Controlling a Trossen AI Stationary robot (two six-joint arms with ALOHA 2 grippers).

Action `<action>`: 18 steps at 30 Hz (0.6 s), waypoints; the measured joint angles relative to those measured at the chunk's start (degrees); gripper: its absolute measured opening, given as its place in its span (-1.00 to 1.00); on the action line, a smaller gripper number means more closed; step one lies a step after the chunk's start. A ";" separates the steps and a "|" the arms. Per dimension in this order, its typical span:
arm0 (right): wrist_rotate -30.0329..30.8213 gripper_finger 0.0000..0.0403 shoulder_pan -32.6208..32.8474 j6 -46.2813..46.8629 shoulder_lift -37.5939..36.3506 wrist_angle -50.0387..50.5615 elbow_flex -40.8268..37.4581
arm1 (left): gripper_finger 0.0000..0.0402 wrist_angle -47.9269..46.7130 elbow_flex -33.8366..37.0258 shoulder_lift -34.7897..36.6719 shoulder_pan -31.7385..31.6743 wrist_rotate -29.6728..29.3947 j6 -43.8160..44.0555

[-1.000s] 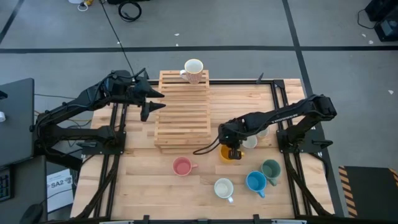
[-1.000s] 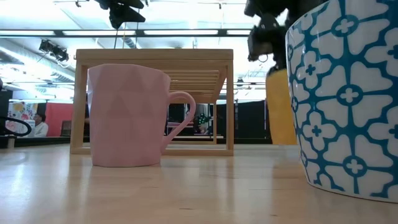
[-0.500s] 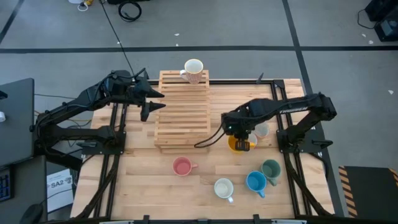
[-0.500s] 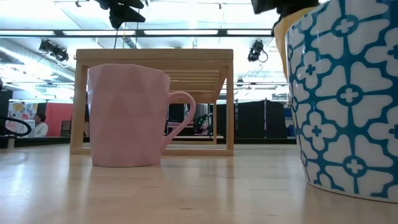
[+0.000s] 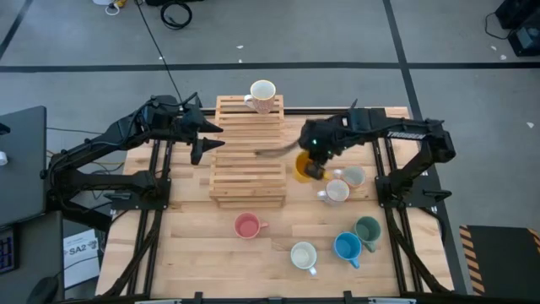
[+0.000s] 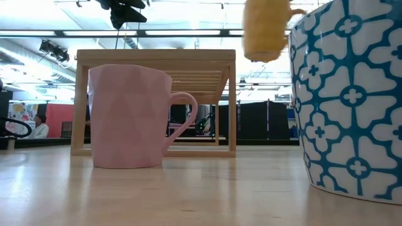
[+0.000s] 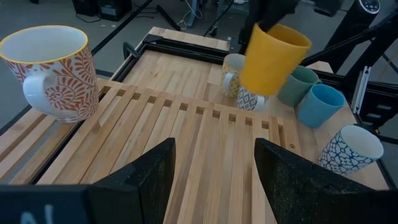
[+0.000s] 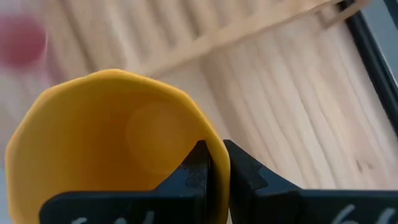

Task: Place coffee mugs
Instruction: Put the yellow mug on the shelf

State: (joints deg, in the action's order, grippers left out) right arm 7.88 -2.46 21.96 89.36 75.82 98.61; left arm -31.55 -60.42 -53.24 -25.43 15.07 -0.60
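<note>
My right gripper [image 5: 317,154] is shut on the orange mug [image 5: 305,166], held in the air beside the right edge of the wooden slatted rack [image 5: 249,152]. The mug also shows in the left wrist view [image 7: 273,57] and high in the low view [image 6: 264,28]. My left gripper [image 5: 207,140] is open and empty above the rack's left edge. A white mug with an orange pattern [image 5: 262,95] stands upright on the rack's far end. The pink mug [image 5: 247,225], a cream mug [image 5: 303,255], the blue mug [image 5: 347,247] and the dark green mug [image 5: 368,229] stand on the table. My right gripper pinches the orange mug's wall at the rim [image 8: 208,134], one finger inside the mug and one outside. The fingers come from above. The mug hangs below them, tilted, lifted clear of the table and the rack.
Two white mugs [image 5: 337,192] [image 5: 353,176] stand on the table just near of the held mug. In the low view the pink mug [image 6: 129,116] and a white mug with a blue pattern [image 6: 352,94] stand close to the camera. Black frame rails [image 5: 380,143] run along the table's sides.
My right gripper has lifted the orange mug off the table and carried it up and toward the far edge, over to the rack's right side. The mug now hangs tilted, clear of the table.
</note>
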 joint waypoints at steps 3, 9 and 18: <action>0.07 -0.83 -2.21 4.40 0.22 -3.73 -0.02 | 0.13 0.04 0.00 -0.01 0.00 0.00 0.00; 0.00 -0.83 -6.61 11.87 0.72 -12.40 -0.02 | 0.13 0.11 0.00 -0.01 0.02 0.02 0.00; -1.81 -0.82 -11.85 19.84 1.57 -17.50 -0.04 | 0.13 1.10 -0.02 -0.01 0.75 0.00 0.00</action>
State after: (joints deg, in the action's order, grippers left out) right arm 6.07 -14.31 41.80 90.94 58.32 98.56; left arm -30.45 -60.44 -53.25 -24.68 15.07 -0.60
